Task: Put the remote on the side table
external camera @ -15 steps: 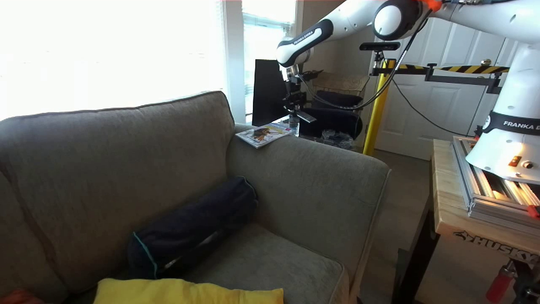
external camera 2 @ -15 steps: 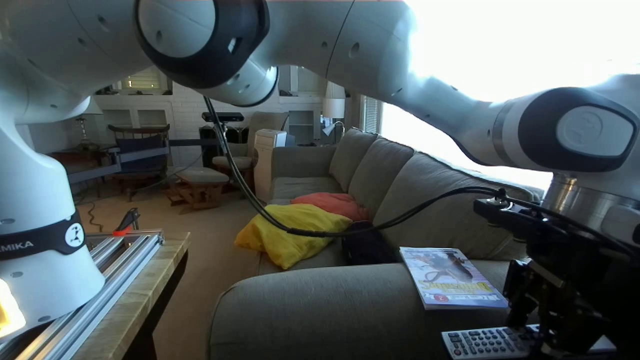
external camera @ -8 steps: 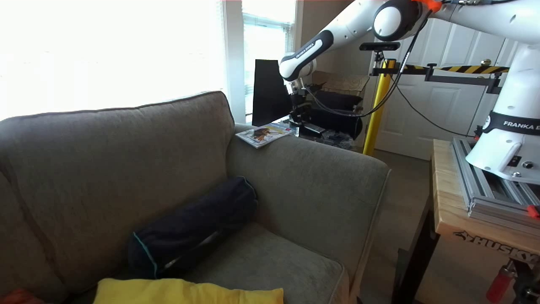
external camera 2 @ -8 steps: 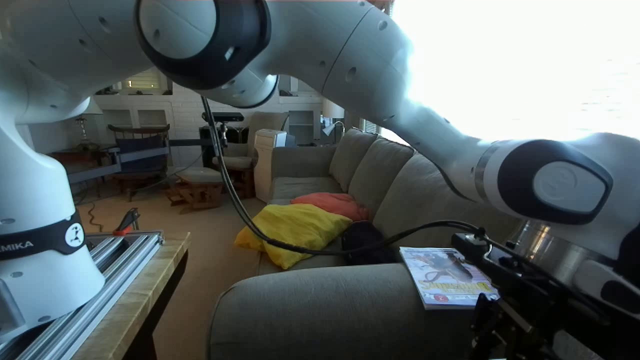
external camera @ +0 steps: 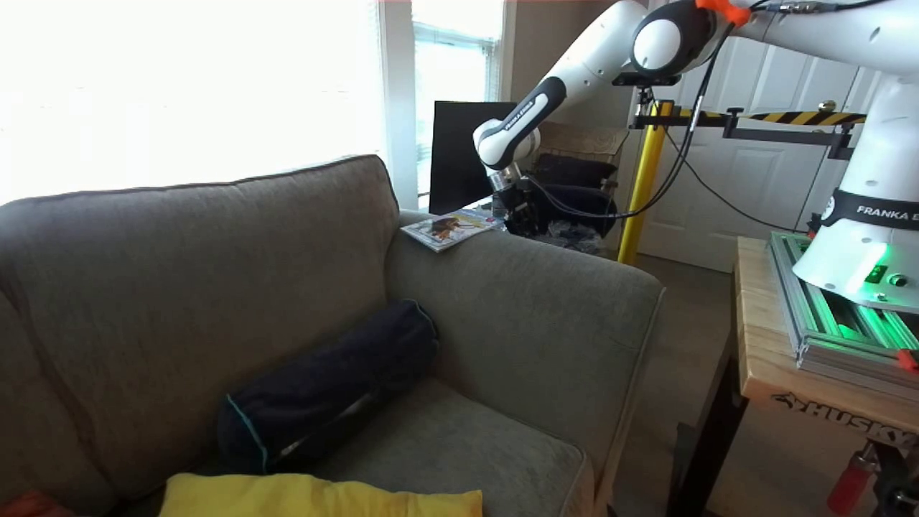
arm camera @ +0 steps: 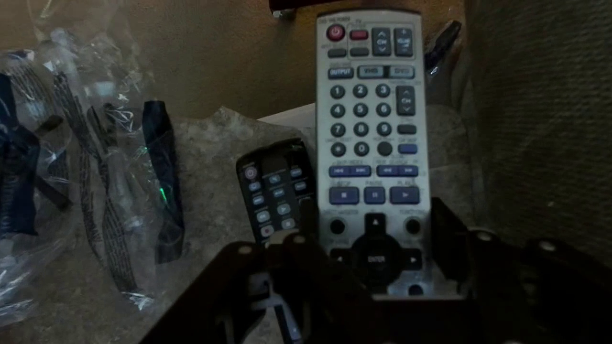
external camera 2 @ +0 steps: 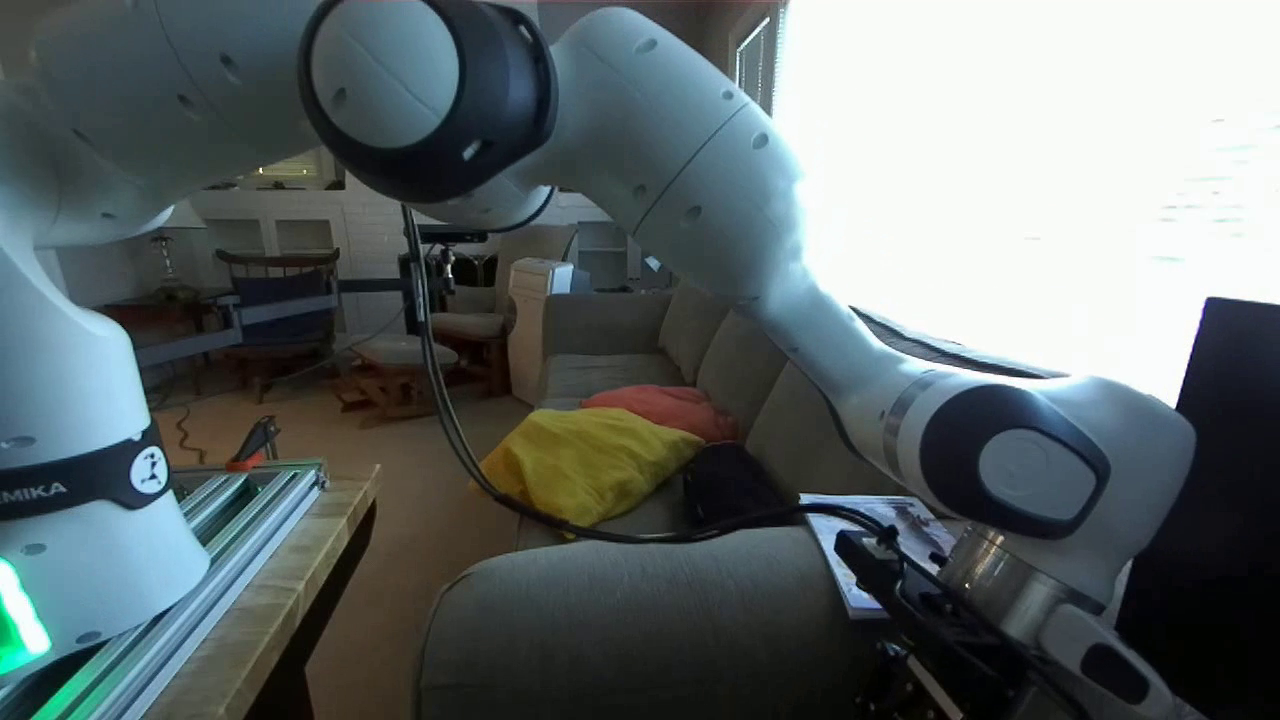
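Within the grasp of the black two-fingered gripper (arm camera: 375, 224), we record the long silver-grey plastic remote (arm camera: 373, 153), faced with dark and blue buttons. The fingers appear clamped along its two long edges, beside the direction pad; we find no gap at either. Its long axis runs straight out ahead of the hand, square to the line joining the fingers.

Beneath the hand we note what we judge to be the side table (arm camera: 205, 191), by its mottled grey-brown top. Close beside the hand, on one flank, rises the grey-green woven sofa arm (arm camera: 540, 119). On the opposite flank, below the held piece and partly covered by it, lies a smaller black plastic remote control (arm camera: 275, 191), its axis skewed. Farther out that way rests a clear crinkled plastic bag (arm camera: 95, 157) with dark strips inside.

We judge the step in hand to be the setting-down, and it turns on the remote's far end: seen from the wrist, that end projects past the table's edge ahead of the hand. Drawing it back before release should lessen the risk of tipping. Whether its underside touches anything, we cannot tell.
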Controlling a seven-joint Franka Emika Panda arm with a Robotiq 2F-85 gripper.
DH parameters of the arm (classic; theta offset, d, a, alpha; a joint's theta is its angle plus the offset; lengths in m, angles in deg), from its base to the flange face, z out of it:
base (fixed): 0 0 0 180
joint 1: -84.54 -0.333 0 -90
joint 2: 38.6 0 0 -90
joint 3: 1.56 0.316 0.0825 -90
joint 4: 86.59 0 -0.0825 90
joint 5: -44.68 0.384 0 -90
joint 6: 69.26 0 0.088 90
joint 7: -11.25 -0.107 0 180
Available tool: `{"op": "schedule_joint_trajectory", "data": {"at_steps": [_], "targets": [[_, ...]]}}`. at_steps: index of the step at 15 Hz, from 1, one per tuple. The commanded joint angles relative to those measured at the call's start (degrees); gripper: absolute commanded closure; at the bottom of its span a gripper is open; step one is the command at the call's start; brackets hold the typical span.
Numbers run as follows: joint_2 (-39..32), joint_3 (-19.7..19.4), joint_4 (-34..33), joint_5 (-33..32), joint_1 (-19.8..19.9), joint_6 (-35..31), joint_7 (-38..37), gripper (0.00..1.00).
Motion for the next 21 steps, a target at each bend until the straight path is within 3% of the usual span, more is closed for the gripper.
{"op": "schedule_joint_trajectory", "data": {"at_steps": [1,8,16,17,18,21], "targets": [[-2.7,0.0,-2.3,-4.9,-1.3,-1.3,0.8,0.69],[-5.7,-0.4,-4.4,-10.8,-3.2,-4.8,1.7,0.69],[-6.6,-0.6,-5.1,-9.7,-3.5,-5.1,0.5,0.69],[-6.7,-0.5,-5.1,-9.5,-3.5,-5.0,0.3,0.19],[-6.7,-0.5,-5.0,-9.5,-3.5,-4.8,0.2,0.17],[-6.1,-0.6,-4.5,-9.3,-3.4,-4.4,0.0,0.01]]}}
